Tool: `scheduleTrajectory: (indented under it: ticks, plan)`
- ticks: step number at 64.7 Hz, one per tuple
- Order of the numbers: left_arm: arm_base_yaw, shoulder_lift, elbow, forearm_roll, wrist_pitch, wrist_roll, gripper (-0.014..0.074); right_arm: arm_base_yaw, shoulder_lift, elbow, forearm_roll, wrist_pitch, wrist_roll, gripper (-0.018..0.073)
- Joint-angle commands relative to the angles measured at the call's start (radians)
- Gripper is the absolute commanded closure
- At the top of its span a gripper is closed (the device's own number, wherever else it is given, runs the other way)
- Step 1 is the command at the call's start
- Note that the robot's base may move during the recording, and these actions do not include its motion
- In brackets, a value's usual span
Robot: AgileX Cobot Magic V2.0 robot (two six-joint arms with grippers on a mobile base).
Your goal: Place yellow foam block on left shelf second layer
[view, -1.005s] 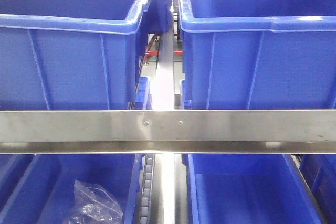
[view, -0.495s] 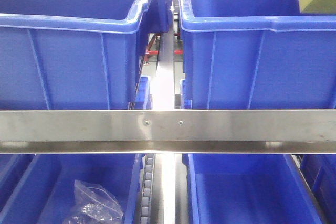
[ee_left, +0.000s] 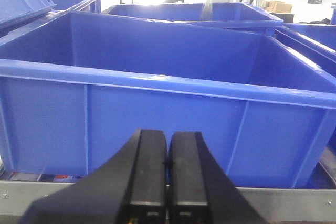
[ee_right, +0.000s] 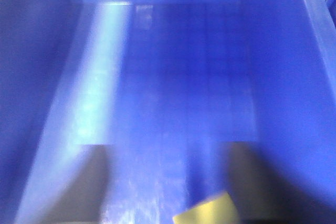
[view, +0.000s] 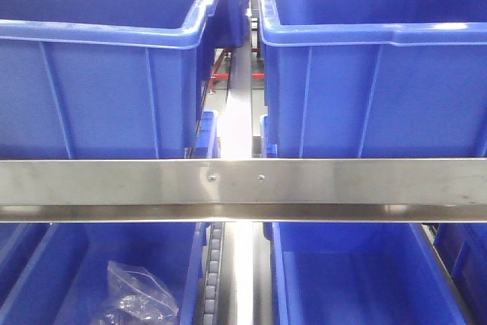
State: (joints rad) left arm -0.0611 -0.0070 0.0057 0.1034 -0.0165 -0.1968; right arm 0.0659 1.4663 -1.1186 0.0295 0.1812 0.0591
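The yellow foam block (ee_right: 206, 211) is seen at the bottom edge of the right wrist view, between the blurred fingers (ee_right: 86, 182) of the right gripper (ee_right: 168, 182), above a blue bin's floor (ee_right: 178, 87); whether it is gripped cannot be told. The left gripper (ee_left: 167, 174) is pressed closed on nothing, before another blue bin (ee_left: 157, 124).

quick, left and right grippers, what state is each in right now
Left gripper: closed, fingers pressed together, holding nothing.
Right gripper: fingers spread; the yellow foam block shows between them, but a grip cannot be told.
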Motion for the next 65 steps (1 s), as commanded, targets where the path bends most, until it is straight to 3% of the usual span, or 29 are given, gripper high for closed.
scheduleTrajectory:
  ticks: [1, 4, 7, 19, 39, 53, 65]
  plan:
    - [0.002, -0.016, 0.026, -0.004, -0.088, -0.005, 0.0460, -0.003, -0.065, -0.039, -0.010, -0.040, -0.005, 0.0441]
    - [0.002, -0.016, 0.026, -0.004, -0.088, -0.005, 0.0460, -0.003, -0.081, -0.036, -0.012, -0.020, -0.005, 0.0525]
    - [0.002, -0.016, 0.026, -0.004, -0.088, -0.005, 0.0460, -0.003, -0.100, -0.024, -0.013, -0.018, -0.005, 0.0491]
    - [0.002, -0.016, 0.026, -0.004, -0.088, -0.005, 0.0460, -0.003, -0.231, 0.089, -0.029, -0.033, -0.005, 0.0495]
    - [0.002, -0.016, 0.026, -0.004, -0.088, -0.005, 0.0460, -0.003, -0.569, 0.452, -0.058, -0.223, -0.005, 0.0494]
    - [0.002, -0.016, 0.026, -0.004, -0.088, -0.005, 0.0460, -0.003, -0.833, 0.691, -0.057, -0.240, -0.005, 0.0494]
    - [0.002, -0.016, 0.026, -0.004, -0.088, -0.005, 0.0460, -0.003, -0.935, 0.792, -0.057, -0.243, -0.005, 0.0494]
